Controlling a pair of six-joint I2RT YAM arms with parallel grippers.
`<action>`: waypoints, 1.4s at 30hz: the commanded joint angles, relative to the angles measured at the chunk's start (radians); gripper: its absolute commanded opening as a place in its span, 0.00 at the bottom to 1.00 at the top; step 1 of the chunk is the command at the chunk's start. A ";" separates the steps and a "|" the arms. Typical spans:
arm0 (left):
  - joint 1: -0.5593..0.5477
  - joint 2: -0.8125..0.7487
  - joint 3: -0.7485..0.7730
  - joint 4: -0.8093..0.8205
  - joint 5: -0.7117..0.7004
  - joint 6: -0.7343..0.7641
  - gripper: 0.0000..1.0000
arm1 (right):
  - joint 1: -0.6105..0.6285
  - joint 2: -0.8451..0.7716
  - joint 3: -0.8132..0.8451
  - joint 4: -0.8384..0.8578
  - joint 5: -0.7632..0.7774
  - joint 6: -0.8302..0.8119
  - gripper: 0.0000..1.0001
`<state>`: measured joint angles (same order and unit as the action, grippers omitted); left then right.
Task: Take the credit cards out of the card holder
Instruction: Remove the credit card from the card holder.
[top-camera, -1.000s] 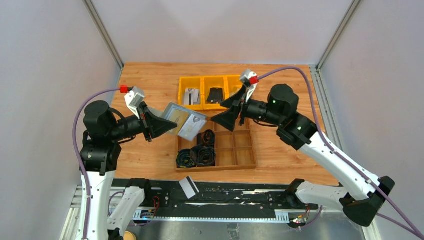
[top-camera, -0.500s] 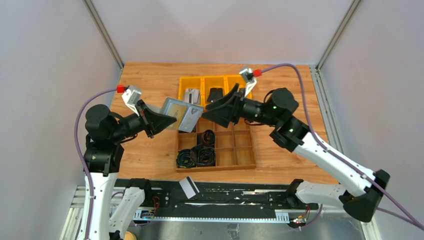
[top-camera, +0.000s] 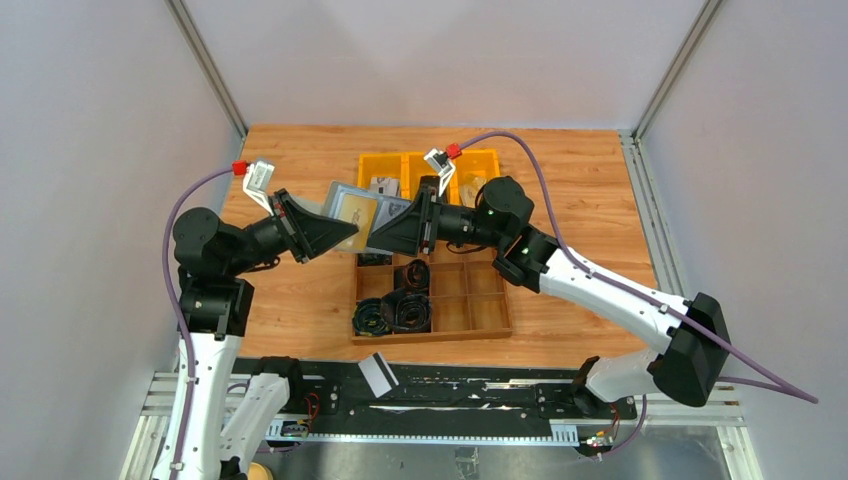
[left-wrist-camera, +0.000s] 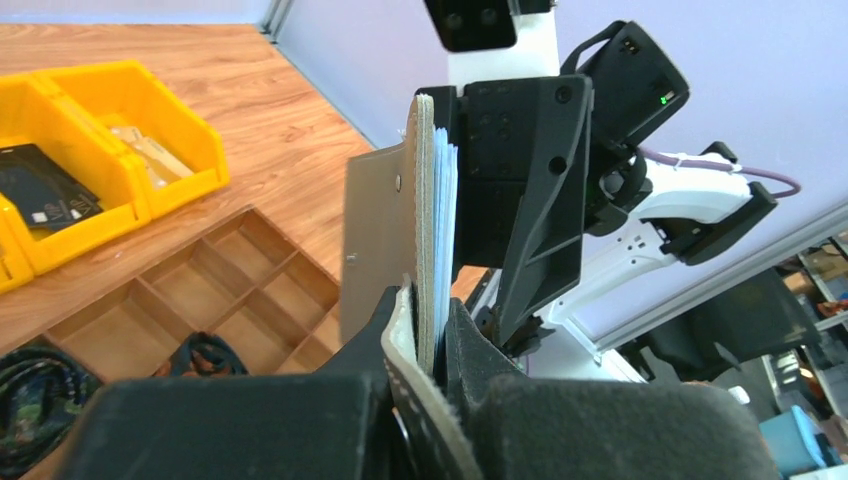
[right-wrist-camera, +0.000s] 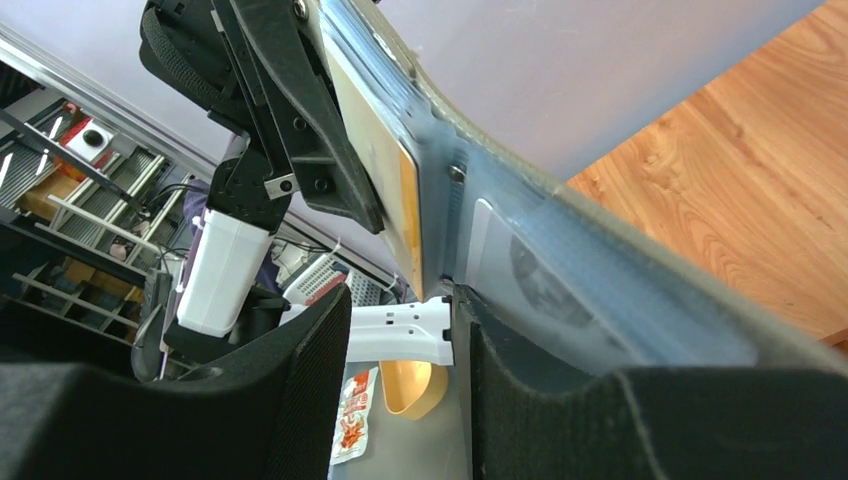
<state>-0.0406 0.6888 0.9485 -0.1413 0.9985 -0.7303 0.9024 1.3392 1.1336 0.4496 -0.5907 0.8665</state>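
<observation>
The grey card holder (top-camera: 352, 207) hangs open in the air above the table, and my left gripper (top-camera: 338, 232) is shut on its lower edge. In the left wrist view the card holder (left-wrist-camera: 428, 200) stands edge-on between my fingers, with pale edges of credit cards (left-wrist-camera: 452, 195) showing inside it. My right gripper (top-camera: 385, 238) has come up against the holder's right half. Its jaws (right-wrist-camera: 400, 345) stand apart with the holder's edge between them. The holder's clear pocket panel (right-wrist-camera: 560, 250) lies along the outer side of one finger, and a tan card (right-wrist-camera: 385, 180) sits in the other half.
Yellow bins (top-camera: 400, 156) at the back hold a black item (left-wrist-camera: 40, 195) and some cards (left-wrist-camera: 150, 155). A wooden compartment tray (top-camera: 480, 300) under the grippers holds coiled black cables (top-camera: 395, 308). A card with a dark stripe (top-camera: 377, 373) lies on the front rail.
My right gripper has swung left from beside the yellow bins to the holder, its jaws narrowing. My left gripper has carried the holder a little up and back.
</observation>
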 joint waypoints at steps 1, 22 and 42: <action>0.003 -0.018 0.004 0.134 0.077 -0.119 0.00 | 0.007 0.007 0.001 0.043 -0.009 0.018 0.45; 0.004 -0.035 -0.052 0.206 0.207 -0.229 0.22 | 0.007 0.080 0.017 0.266 -0.043 0.187 0.06; 0.003 0.005 -0.056 0.361 0.168 -0.372 0.22 | 0.007 -0.010 -0.151 0.302 -0.012 0.151 0.00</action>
<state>-0.0303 0.7052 0.8837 0.1165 1.1526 -1.0439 0.9051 1.3624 1.0328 0.7406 -0.6418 1.0481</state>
